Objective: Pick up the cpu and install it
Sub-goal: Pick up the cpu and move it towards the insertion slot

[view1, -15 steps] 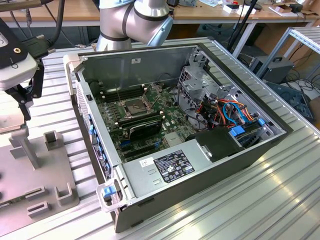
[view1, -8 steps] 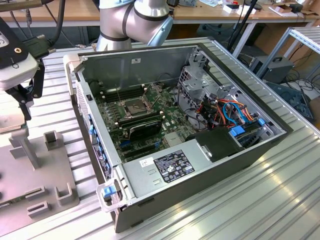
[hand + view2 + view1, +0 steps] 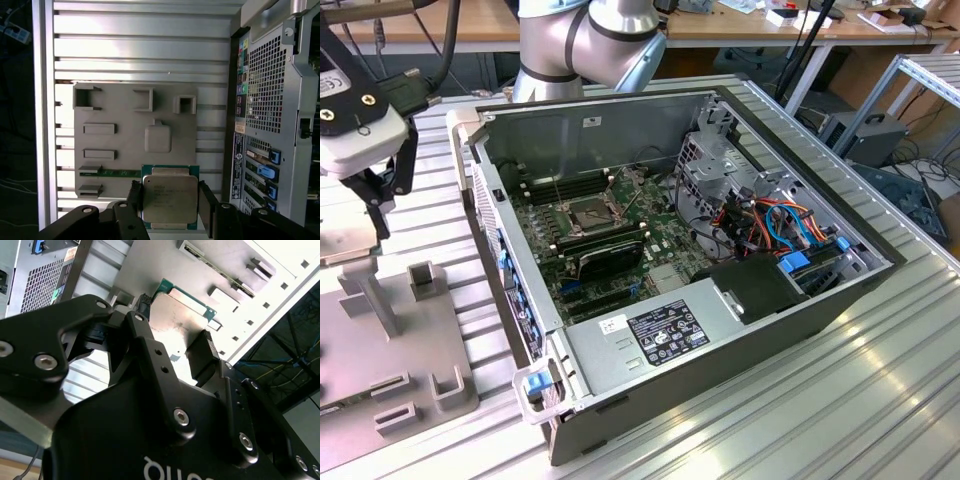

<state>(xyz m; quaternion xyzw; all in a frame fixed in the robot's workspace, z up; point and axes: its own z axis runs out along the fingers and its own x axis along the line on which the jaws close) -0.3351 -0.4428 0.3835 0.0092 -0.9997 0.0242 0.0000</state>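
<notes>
**While the gripper (image 3: 170,192) pinches it, the cpu (image 3: 169,197) is over the fixture plate (image 3: 125,145)**

As both wrist views show it, the cpu sits square between the two black fingers (image 3: 206,200), one on each opposite edge of its green substrate. Both look pressed against it. Silver lid faces the first wrist camera, print visible, not read. In the second wrist view the chip (image 3: 182,315) is seen from above, its green edge lit, with a finger (image 3: 202,357) on either flank.

Directly beyond the gripper is the grey fixture plate with raised blocks and slots. A green strip (image 3: 117,173) lies in it just beside one finger. The cpu is clear of the plate, not resting on it.

In the exterior view the gripper (image 3: 375,205) hangs over that plate (image 3: 420,330). The open PC case (image 3: 620,125) is off to the gripper's side, toward the exterior view's right, well apart from it. The green motherboard (image 3: 545,235) and its metal-framed socket (image 3: 592,212) are inside the case. Everything stands on a ribbed aluminium table (image 3: 880,400).
</notes>
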